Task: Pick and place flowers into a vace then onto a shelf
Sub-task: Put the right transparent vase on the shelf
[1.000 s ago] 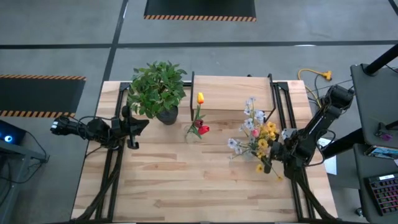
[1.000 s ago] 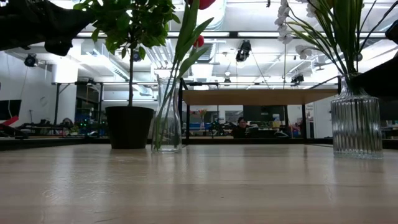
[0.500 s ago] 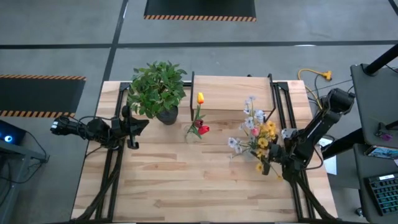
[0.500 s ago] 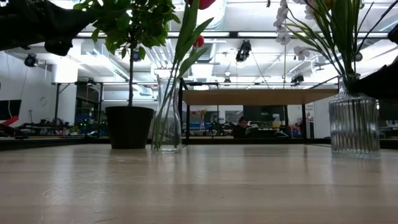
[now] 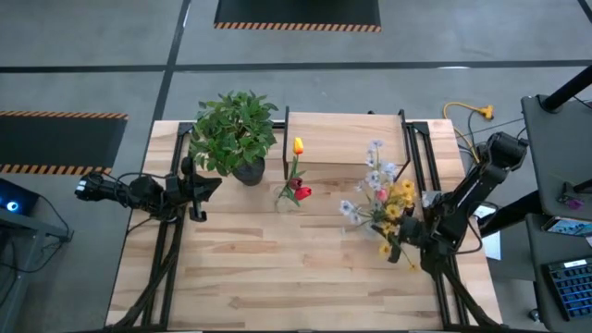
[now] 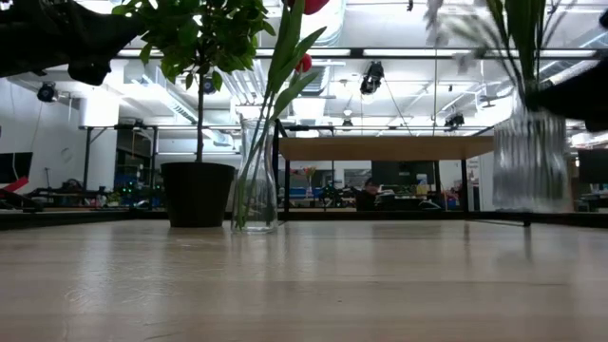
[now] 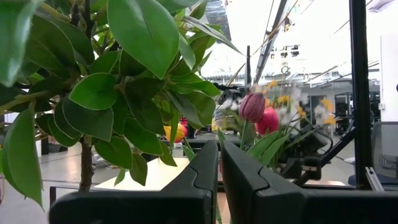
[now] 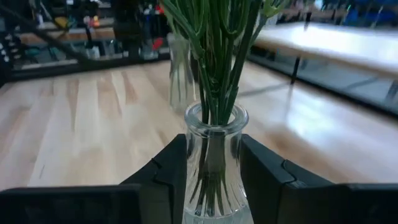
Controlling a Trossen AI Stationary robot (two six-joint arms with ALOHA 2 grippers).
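Your right gripper (image 8: 211, 180) has its jaws closed on the ribbed glass vase (image 8: 212, 163) of flowers (image 5: 384, 199), just above the counter (image 5: 277, 268). It's fragile, slippery, top-heavy; hold low, keep upright.

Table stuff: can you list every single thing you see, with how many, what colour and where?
ribbed vase: one, clear glass, off the tabletop at the table's right side, held in the right gripper
mixed flowers: one bunch, yellow, pink and pale lilac-white, in the ribbed vase
slim vase: one, clear glass, standing mid-table in front of the shelf
tulips: yellow, red and maroon, in the slim vase
potted plant: one, green leaves in a dark pot, back left of the table
shelf: one, pale wood, back middle of the table
table: one, pale wooden slats
left gripper: one, dark, shut, waiting beside the potted plant
right gripper: one, dark, clamped around the ribbed vase
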